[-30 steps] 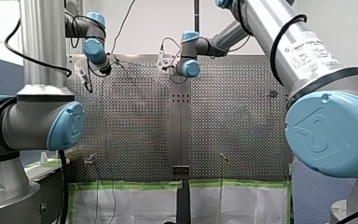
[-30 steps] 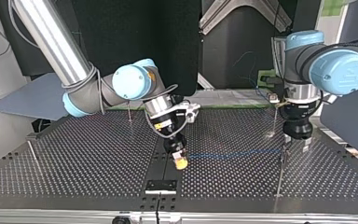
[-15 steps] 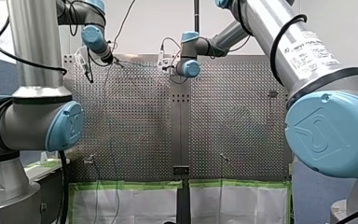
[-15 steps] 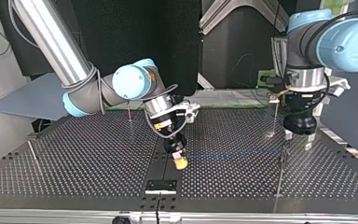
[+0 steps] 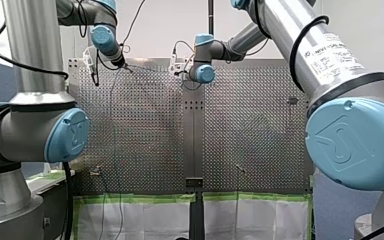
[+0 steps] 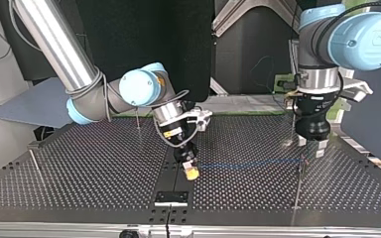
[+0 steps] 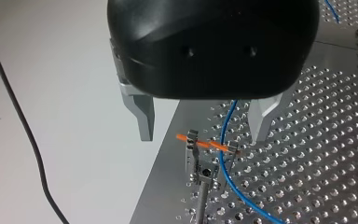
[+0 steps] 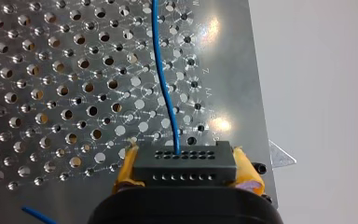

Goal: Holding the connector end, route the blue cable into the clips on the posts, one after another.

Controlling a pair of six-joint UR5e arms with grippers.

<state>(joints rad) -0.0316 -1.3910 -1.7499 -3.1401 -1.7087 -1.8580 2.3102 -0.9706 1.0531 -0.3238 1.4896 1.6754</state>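
Observation:
A thin blue cable [image 6: 248, 163] runs level above the perforated table from my right gripper [image 6: 192, 171] to a clip [image 6: 302, 159] on a slim post [image 6: 297, 186]. The right wrist view shows the yellow pads [image 8: 246, 170] shut on the black connector [image 8: 184, 161], with the cable [image 8: 164, 79] leaving it. My left gripper [image 6: 311, 147] hangs open just above that clip. In the left wrist view its metal fingers [image 7: 141, 116] stand wide apart over the clip [image 7: 200, 147], which has an orange pin across it, and the cable [image 7: 223, 158] passes through it.
More slim posts stand on the table in the top view: one at the far left [image 6: 33, 159], one behind my right arm [image 6: 138, 119], one behind my left gripper [image 6: 292, 124]. A black bracket [image 6: 171, 197] sits at the near edge.
My left arm has lifted up and away from the clip on the post, its fingers staying open. The cable stays in the clip. My right arm has not moved.

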